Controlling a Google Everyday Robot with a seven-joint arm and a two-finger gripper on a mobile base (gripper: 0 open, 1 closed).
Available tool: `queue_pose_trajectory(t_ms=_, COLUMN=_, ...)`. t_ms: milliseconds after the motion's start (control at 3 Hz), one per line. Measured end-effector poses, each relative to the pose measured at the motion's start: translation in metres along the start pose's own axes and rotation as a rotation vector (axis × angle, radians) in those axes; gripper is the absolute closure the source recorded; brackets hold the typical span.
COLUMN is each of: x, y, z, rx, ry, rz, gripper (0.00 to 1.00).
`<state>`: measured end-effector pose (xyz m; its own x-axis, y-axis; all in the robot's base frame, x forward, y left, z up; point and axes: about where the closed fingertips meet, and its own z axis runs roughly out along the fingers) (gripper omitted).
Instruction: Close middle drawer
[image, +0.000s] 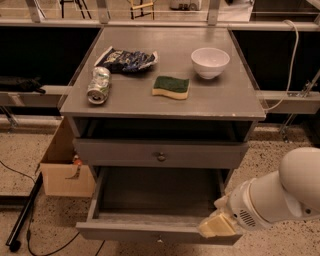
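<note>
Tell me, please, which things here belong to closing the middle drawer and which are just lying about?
Job: middle drawer, pulled open; end effector at its front right corner.
Lying about: can, snack bag, sponge, white bowl, cardboard box.

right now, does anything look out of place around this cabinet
The middle drawer stands pulled far out, with the hand at its front right corner. On the cabinet top, a can lies tipped on its side.
</note>
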<state>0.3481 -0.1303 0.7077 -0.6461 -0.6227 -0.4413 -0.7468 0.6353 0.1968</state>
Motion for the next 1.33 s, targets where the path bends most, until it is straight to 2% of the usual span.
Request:
queue_pose_trajectory(t_ms=333, x=0.001, y=-0.003, z=0.017, rx=0.001, ry=0.002, rz=-0.054, gripper=0.61)
queue_pose_trajectory(t_ms=667, x=0.008, y=-0.017, z=0.039, rx=-0.004, ry=-0.037, rz=-0.109, gripper=0.84)
queue_pose_trajectory(t_ms=1000, x=0.019, y=-0.034, z=0.060, rx=-0.021, ry=-0.061, rz=-0.158, gripper=1.00)
queue_pose_trajectory(t_ms=1333, x=0.019, y=-0.034, z=0.061, rx=-0.021, ry=-0.062, rz=-0.158, gripper=1.00)
